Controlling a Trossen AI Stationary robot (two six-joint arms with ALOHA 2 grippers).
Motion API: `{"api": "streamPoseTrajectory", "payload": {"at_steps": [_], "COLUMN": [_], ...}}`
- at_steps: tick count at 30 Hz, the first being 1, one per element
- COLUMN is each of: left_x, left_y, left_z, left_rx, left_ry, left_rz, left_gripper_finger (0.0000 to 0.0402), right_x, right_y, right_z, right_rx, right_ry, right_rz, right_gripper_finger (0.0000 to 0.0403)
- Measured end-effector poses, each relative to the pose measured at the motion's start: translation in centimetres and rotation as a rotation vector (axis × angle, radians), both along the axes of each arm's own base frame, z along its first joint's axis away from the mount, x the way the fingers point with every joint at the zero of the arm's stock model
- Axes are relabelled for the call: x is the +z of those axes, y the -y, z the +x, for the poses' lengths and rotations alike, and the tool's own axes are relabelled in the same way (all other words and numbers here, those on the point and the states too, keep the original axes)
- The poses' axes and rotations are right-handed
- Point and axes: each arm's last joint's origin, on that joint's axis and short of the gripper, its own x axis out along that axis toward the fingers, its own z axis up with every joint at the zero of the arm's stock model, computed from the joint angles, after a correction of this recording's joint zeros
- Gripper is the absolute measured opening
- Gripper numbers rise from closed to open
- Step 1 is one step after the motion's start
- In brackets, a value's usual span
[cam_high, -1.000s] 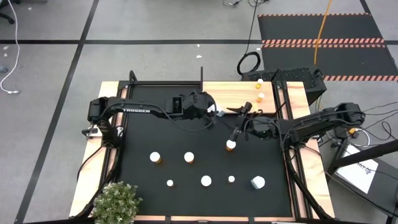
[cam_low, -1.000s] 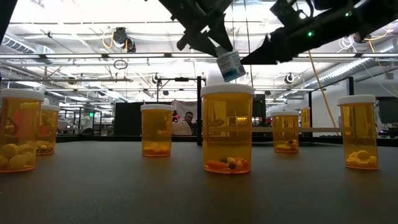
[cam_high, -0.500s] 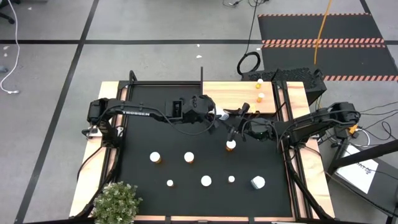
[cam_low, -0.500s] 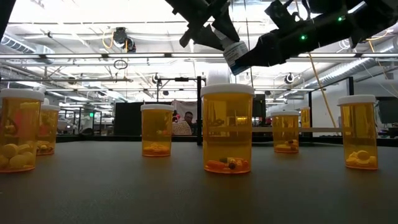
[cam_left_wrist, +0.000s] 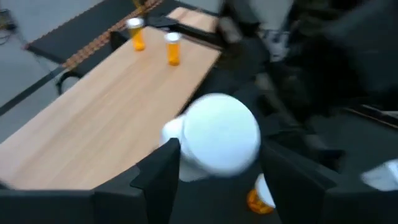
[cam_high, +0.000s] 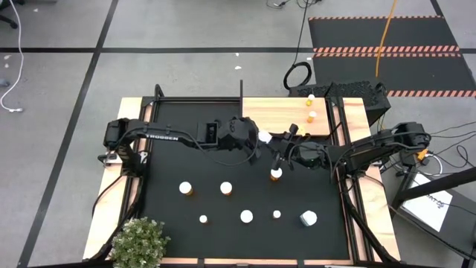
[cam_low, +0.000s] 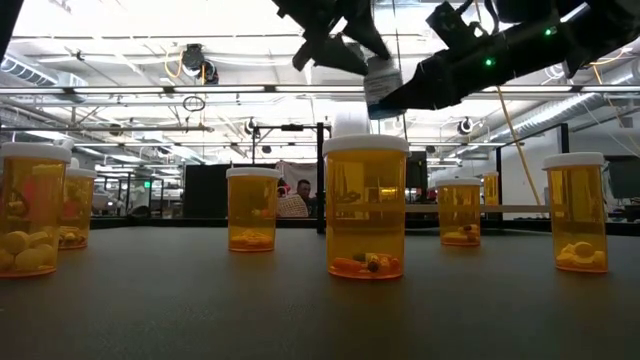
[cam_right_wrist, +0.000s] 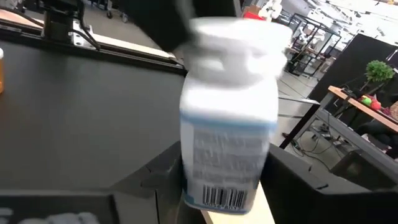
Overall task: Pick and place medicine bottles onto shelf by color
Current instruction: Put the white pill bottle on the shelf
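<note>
Closing in from the right over the last second, the right hand (cam_high: 284, 146) now brackets the white medicine bottle (cam_high: 263, 137) that the left hand (cam_high: 253, 138) holds up above the black mat (cam_high: 171, 212), just beside the near edge of the light-wood shelf (cam_high: 275, 113). A second ago the two hands were apart and the right fingers stood wider; now both wrist views show the bottle between dark fingers, the left hand gripping it at the cap end, the right hand's fingers flanking its labelled body, though whether they already press on it I cannot tell. It reads as a hand-over in mid-air, so the right arm can carry this white bottle to the shelf, where two orange bottles (cam_high: 310, 108) already stand at the far right end. On the mat, still to be sorted, an orange bottle (cam_high: 276, 174) stands under the hands and others sit in a loose row nearer. A potted plant (cam_high: 139, 242) stands at the table's near left corner. Beyond lies grey floor with black tape lines and a striped mat.
</note>
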Motion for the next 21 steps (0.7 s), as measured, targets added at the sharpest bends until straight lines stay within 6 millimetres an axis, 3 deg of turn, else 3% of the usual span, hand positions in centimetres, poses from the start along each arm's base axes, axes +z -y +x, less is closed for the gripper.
{"api": "streamPoseTrajectory", "payload": {"at_steps": [11,21], "left_x": [0.0,2.5], "left_y": [0.6,0.8], "left_z": [0.0,-3.4], "left_rx": [-0.077,-0.162], "left_ry": [-0.031,-0.154], "left_rz": [0.093,0.205], "left_gripper_finger": [0.0321,0.0321], "right_x": [0.1,0.6], "right_y": [0.0,0.0], "right_z": [0.0,-0.2], "right_rx": [-0.008,0.025], "right_ry": [0.007,0.031], "right_rz": [0.001,0.019], "right_gripper_finger": [0.0167,0.0166]}}
